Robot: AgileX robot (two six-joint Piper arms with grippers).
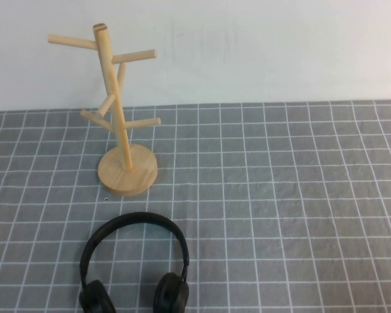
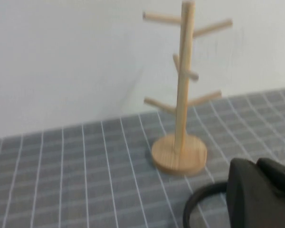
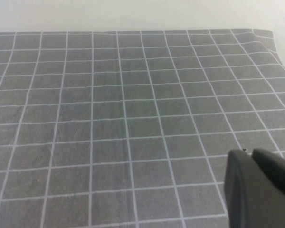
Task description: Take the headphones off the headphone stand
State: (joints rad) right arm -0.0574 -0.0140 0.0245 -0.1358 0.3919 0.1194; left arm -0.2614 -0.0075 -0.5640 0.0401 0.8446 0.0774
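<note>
We see the headphones [image 1: 133, 264] lying flat on the surface [image 1: 280, 195], off the headphone stand [image 1: 119, 117] and just toward us from its round base, at about 6 o'clock from it. Band and base are near but apart; the band arches toward the stand and both ear cups sit at the near edge of the high view.

The stand is upright at about 10 o'clock on the surface, near the white wall [image 1: 260, 45], and all its pegs are bare.

Neither arm shows in the high view. In the left wrist view the left gripper [image 2: 261, 194] appears only as a dark blurred body in the corner, well above a curve of the headphone band, with the stand beyond it; its jaws are closed and it does not touch the band. The right gripper [image 3: 259, 190] shows likewise, above bare grid cloth, and its jaws are closed too.
</note>
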